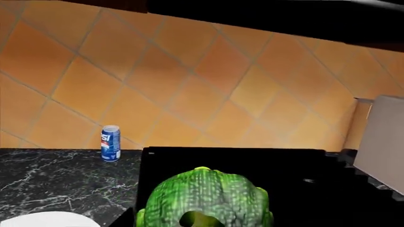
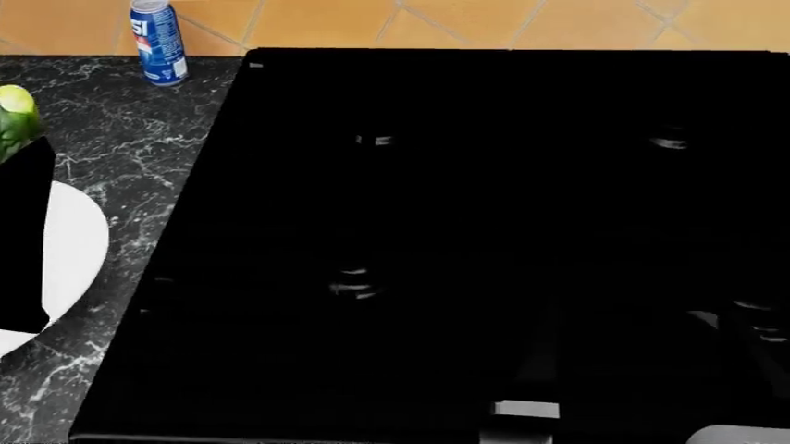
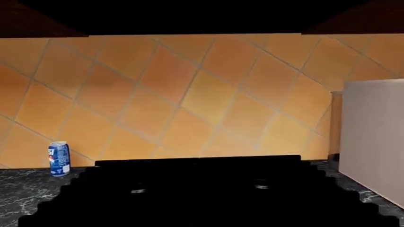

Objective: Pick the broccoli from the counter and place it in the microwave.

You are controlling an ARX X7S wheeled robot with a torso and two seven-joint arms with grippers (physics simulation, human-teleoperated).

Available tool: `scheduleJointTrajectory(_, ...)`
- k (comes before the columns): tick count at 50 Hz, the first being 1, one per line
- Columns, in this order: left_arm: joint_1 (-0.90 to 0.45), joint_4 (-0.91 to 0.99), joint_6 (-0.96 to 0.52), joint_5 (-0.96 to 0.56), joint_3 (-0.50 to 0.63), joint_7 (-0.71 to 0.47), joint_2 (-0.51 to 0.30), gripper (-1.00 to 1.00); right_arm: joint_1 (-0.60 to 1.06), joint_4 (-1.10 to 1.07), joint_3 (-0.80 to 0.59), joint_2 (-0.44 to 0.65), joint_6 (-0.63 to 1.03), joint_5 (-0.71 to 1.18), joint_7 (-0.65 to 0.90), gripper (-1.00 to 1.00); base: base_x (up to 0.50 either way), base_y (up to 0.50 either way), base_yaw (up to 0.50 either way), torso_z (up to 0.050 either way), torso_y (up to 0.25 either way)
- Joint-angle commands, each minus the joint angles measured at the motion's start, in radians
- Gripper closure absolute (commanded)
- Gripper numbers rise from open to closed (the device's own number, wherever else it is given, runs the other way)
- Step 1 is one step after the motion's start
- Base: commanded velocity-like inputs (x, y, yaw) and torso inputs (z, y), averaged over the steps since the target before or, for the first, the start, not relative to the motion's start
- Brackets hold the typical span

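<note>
The broccoli (image 1: 205, 198), a bumpy green head with its lighter stem end facing the camera, fills the near edge of the left wrist view. In the head view it (image 2: 10, 116) shows at the far left, at the tip of my black left gripper (image 2: 15, 139), held above the white plate (image 2: 74, 240). The fingers themselves are black and hard to make out. The black-green marble counter (image 2: 148, 139) lies under it. My right gripper is only faint dark shapes over the stove at the lower right. No microwave is recognisable.
A glossy black stove top (image 2: 494, 231) fills most of the head view. A blue soda can (image 2: 158, 42) stands at the back of the counter against the orange tiled wall. A pale grey panel (image 3: 372, 137) stands right of the stove. Something dark overhangs above.
</note>
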Motion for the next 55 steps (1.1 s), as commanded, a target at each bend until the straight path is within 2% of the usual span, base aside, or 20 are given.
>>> scheduleJointTrajectory(1, 0.037, 0.008, 0.033, -0.006, -0.013, -0.008, -0.011, 1.00, -0.018, -0.001, -0.002, -0.001, -0.017, -0.009, 0.004, -1.00, 0.00, -0.50, 0.00, 0.000, 0.000)
scheduleJointTrajectory(36, 0.051, 0.007, 0.046, 0.018, 0.008, -0.002, 0.017, 1.00, -0.027, 0.009, -0.016, 0.001, -0.035, -0.025, 0.001, -1.00, 0.00, -0.50, 0.00, 0.000, 0.000)
scheduleJointTrajectory(41, 0.032, -0.004, 0.052, 0.020, 0.017, -0.009, 0.031, 1.00, -0.014, 0.004, -0.030, -0.001, -0.018, -0.039, -0.001, -1.00, 0.00, -0.07, 0.00, 0.000, 0.000)
scheduleJointTrajectory(45, -0.124, -0.024, 0.056, -0.031, 0.042, -0.054, 0.051, 1.00, 0.006, 0.017, -0.037, -0.010, -0.008, -0.034, -0.004, -1.00, 0.00, 0.00, 0.00, 0.000, 0.000)
scheduleJointTrajectory(48, -0.311, -0.084, 0.042, -0.047, 0.084, -0.075, 0.099, 1.00, 0.035, 0.028, -0.044, -0.027, 0.002, -0.031, -0.010, -1.00, 0.00, 0.00, 0.00, 0.000, 0.000)
scheduleJointTrajectory(51, -0.486, -0.167, 0.003, -0.027, 0.118, -0.059, 0.136, 1.00, 0.070, 0.040, -0.044, -0.034, 0.012, -0.022, -0.018, -1.00, 0.00, 0.00, 0.00, 0.000, 0.000)
scheduleJointTrajectory(55, -0.644, -0.268, -0.037, 0.026, 0.141, -0.008, 0.173, 1.00, 0.089, 0.075, -0.055, -0.056, 0.012, -0.044, -0.037, -1.00, 0.00, 0.00, 0.00, 0.000, 0.000)
